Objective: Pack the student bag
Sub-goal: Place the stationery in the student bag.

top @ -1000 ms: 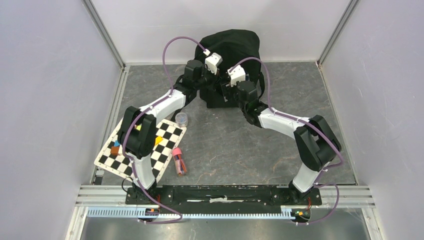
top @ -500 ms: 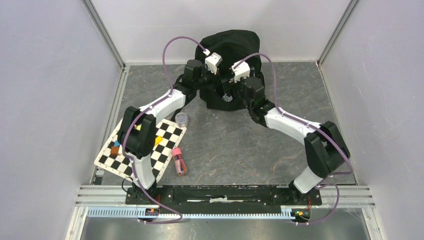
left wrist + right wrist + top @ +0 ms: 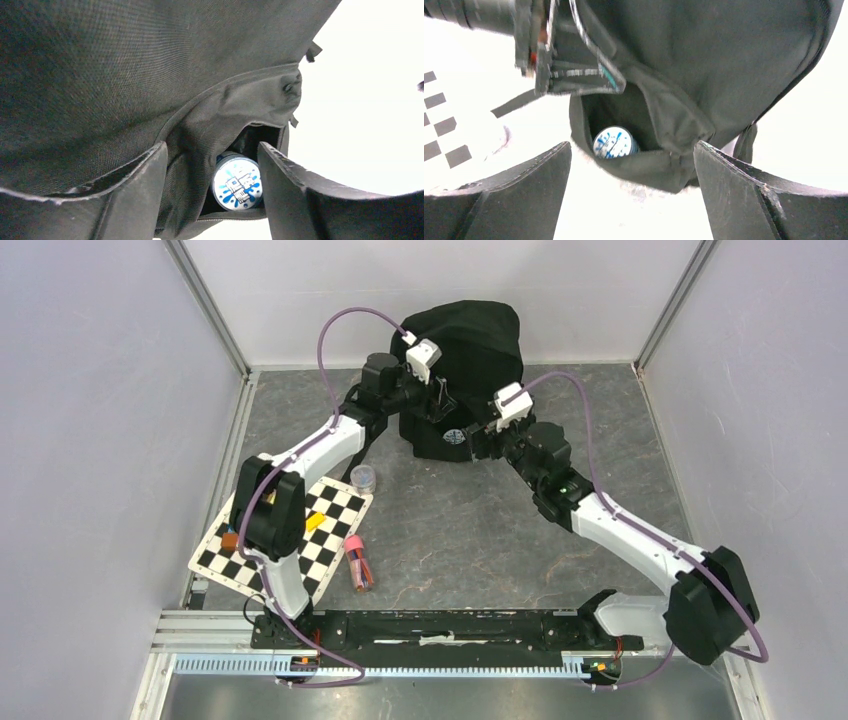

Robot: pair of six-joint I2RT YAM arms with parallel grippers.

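**A:** How do the two arms stand?

**B:** The left arm point(image 3: 330, 445) rises from the near-left of the table point(image 3: 450, 530) and folds at the elbow above the checkered board point(image 3: 335, 540). From there it reaches toward the far edge, and its wrist sits at the left flank of the student bag point(image 3: 470, 340). The right arm point(image 3: 620, 525) lies long and low on a diagonal from the near-right corner. Its wrist stops just short of the bag's front.

**A:** And the fingers?

**B:** The left gripper point(image 3: 211, 150) has its jaws parted. Black fabric and the pocket mouth show between them, and nothing is pinched. Whether a finger touches the pocket's edge cannot be told. The right gripper point(image 3: 631, 150) is spread wide and empty, and it faces the same pocket mouth.

**A:** Where is the bag?

**B:** It is at the middle of the table's far edge, with its front pocket gaping toward the arms.

**A:** What is the count?

**B:**
- One bag.
- One round tin point(image 3: 237, 183) with a blue-and-white lid, inside that front pocket.
- One checkered board, by the left edge toward the near-left corner.
- Two small blocks in plain sight on the board, an orange block point(image 3: 230, 538) and a yellow block point(image 3: 315, 522). The left arm covers part of the board.
- One small clear jar point(image 3: 364, 477), just off the board's far corner.
- One pink-capped tube point(image 3: 358, 562) of coloured sticks, lying beside the board's right edge.
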